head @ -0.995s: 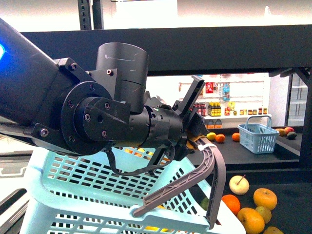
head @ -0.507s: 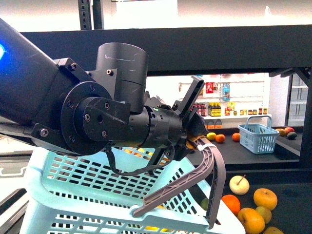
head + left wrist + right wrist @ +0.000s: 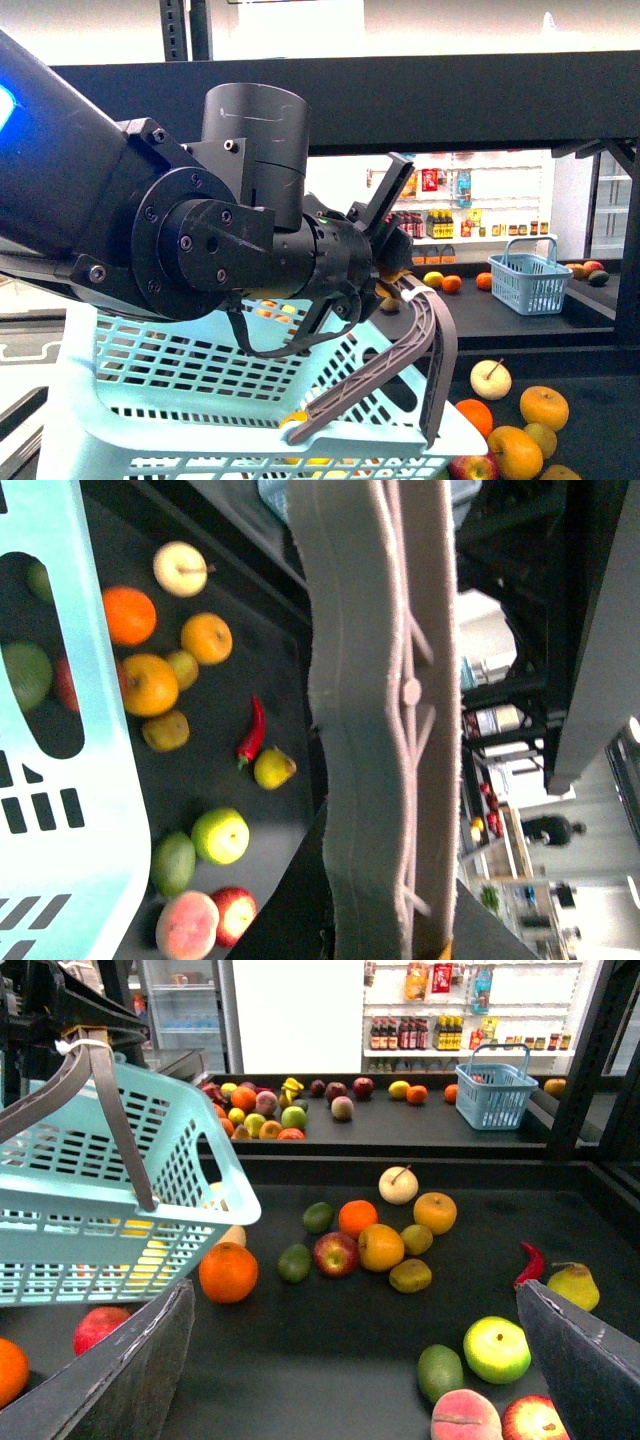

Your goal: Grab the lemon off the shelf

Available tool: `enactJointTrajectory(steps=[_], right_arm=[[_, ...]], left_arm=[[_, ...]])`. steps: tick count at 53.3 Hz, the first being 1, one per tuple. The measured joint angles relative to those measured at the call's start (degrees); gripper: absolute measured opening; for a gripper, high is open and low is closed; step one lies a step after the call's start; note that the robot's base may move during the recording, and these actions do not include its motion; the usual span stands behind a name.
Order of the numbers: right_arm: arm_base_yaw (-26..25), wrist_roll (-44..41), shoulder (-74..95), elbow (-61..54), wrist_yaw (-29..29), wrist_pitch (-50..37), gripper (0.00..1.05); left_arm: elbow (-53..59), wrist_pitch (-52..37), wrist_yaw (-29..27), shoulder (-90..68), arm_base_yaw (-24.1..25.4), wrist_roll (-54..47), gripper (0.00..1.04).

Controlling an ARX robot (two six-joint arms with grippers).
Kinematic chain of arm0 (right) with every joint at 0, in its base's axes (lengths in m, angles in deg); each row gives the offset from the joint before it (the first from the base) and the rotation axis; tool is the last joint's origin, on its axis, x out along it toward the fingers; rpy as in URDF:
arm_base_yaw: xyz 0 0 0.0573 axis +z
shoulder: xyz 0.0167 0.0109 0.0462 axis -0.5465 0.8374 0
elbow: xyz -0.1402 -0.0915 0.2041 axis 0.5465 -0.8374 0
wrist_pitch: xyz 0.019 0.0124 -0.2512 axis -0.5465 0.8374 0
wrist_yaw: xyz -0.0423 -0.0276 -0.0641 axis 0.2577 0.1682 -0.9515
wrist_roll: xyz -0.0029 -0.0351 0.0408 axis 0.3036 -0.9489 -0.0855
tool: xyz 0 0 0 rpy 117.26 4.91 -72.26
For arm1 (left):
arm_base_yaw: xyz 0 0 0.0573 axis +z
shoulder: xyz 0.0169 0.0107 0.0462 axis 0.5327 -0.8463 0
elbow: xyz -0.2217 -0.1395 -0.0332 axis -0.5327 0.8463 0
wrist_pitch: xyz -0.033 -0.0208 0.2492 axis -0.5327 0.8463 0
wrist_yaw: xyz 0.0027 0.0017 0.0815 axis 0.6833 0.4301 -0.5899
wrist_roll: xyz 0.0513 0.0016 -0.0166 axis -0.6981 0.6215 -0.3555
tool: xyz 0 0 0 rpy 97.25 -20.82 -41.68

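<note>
My left gripper is shut on the grey handle of a light-blue basket and holds it over the black shelf's lower tray. In the left wrist view the handle runs between the jaws of the left gripper. My right gripper is open and empty, low over the tray. Loose fruit lies ahead of it. A dull-yellow lemon-like fruit lies beside an orange one; it also shows in the left wrist view. Another small yellow fruit sits just behind.
Near the right fingers lie a green apple, a peach, a pear and a red chilli. An orange lies by the basket. A small blue basket and more fruit sit on the far tray.
The left arm has shifted a little and the basket has tipped and risen slightly; its handle sits higher and further left. A red apple now shows at the frame's bottom.
</note>
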Motion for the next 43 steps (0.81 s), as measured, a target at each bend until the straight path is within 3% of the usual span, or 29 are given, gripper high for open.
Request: enactJointTrajectory(steps=[10, 29, 36, 43], right_arm=[[0.00, 0.00, 0.00, 0.00, 0.00, 0.00, 0.97], [0.00, 0.00, 0.00, 0.02, 0.00, 0.00, 0.97], [0.00, 0.00, -0.02, 0.00, 0.00, 0.00, 0.97], [0.00, 0.00, -0.02, 0.02, 0.00, 0.00, 0.97]], left_arm=[[0.04, -5.46, -5.77, 0.00, 3.30, 4.22, 0.09], [6.36, -21.81, -22.82, 3.10, 19.19, 20.00, 0.09], [8.28, -24.15, -23.52, 3.50, 24.72, 21.49, 0.09], [10.60, -27.89, -20.48, 3.52, 29.33, 23.37, 0.09]])
